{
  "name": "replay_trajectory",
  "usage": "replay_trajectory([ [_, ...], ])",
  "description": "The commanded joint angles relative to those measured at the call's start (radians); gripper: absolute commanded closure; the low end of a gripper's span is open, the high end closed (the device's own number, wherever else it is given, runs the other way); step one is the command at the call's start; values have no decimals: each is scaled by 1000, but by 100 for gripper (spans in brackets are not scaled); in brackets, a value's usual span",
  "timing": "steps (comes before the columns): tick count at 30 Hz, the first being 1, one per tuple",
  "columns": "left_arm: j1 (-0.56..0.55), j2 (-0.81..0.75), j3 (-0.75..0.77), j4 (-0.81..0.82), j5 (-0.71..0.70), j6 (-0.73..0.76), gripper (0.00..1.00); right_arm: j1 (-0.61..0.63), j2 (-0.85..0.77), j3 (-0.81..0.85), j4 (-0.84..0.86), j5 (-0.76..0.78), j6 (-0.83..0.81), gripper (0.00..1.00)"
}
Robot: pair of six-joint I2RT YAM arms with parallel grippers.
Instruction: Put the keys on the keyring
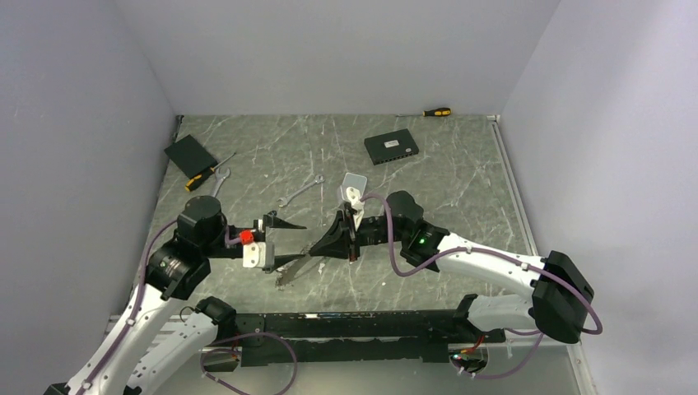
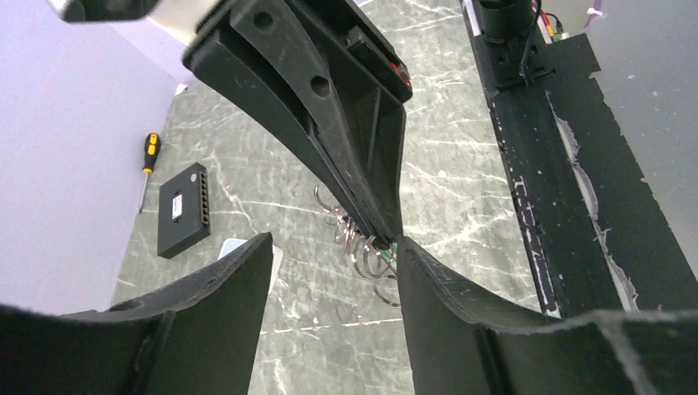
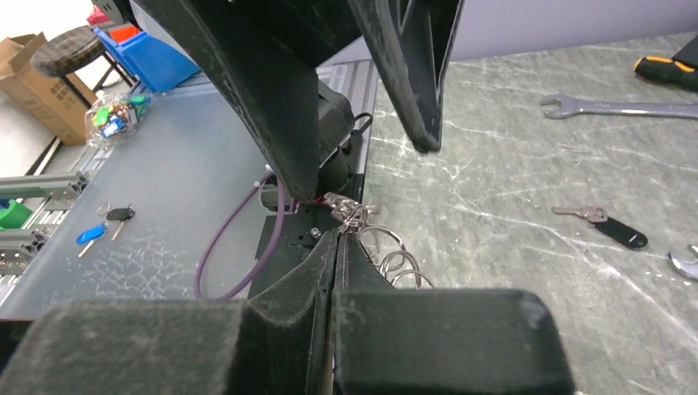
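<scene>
While the R gripper [image 3: 337, 237] is pinching the keyring [image 3: 380, 247] btwn closed fingers well above the table [image 1: 461, 189], near-centre, the L gripper [image 2: 332, 247] is gaping wide around those tips; a key [image 3: 599, 222] w/ black tag is lying apart, farther back.

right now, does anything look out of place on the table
A key with a black tag lies alone on the table, apart from the keyring pinched in the shut right hand. Two more tagged keys, blue and black, sit off the marble on the grey surface.
</scene>
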Motion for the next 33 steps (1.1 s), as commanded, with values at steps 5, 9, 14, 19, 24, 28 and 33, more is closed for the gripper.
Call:
replay_trajectory([
  [5,-2,-53,-27,91,-114,-101,34,2,-61,-46,105,82,-35,100],
  [9,-3,-107,-73,175,-214,-239,29,5,-103,-103,137,160,-93,100],
  [14,-3,-129,-135,290,-328,-503,21,14,-126,-160,205,235,-134,100],
  [19,-3,-123,-135,274,-544,-769,21,82,-117,-194,255,406,-191,100],
  [24,-2,-88,-101,180,-669,-883,27,178,-91,-219,343,617,-289,100],
  [28,-3,-34,-66,107,-833,-952,32,224,-75,-227,398,761,-322,100],
  [33,-2,23,-91,87,-956,-900,31,227,-73,-222,382,864,-287,100],
])
